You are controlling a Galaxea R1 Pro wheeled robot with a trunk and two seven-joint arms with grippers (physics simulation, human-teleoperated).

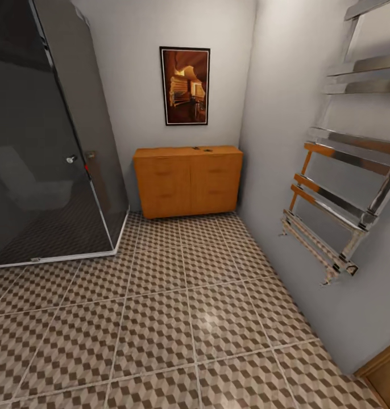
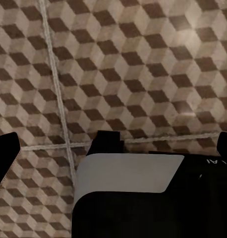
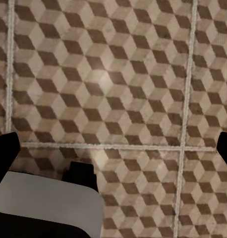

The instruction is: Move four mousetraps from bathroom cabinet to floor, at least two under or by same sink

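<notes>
The bathroom floor of large square tiles printed with brown, beige and cream cubes [image 1: 178, 318] runs up to a low orange-brown wooden cabinet with flat drawer fronts [image 1: 187, 180], which stands against the far wall in the corner. On the cabinet's top, just right of its middle, lie tiny dark pieces [image 1: 203, 149], too small to tell whether they are the mousetraps. A dark-framed picture in brown and gold [image 1: 185, 86] hangs above the cabinet. A dark glass shower enclosure [image 1: 47, 147] stands just beside the cabinet's left end, and a chrome towel rail [image 1: 343, 210] is fixed to the right wall.

The left pincer [image 2: 113, 153] and the right pincer [image 3: 113, 148] each hang over patterned tiles with dark fingertips at opposite picture edges, spread wide and holding nothing.
</notes>
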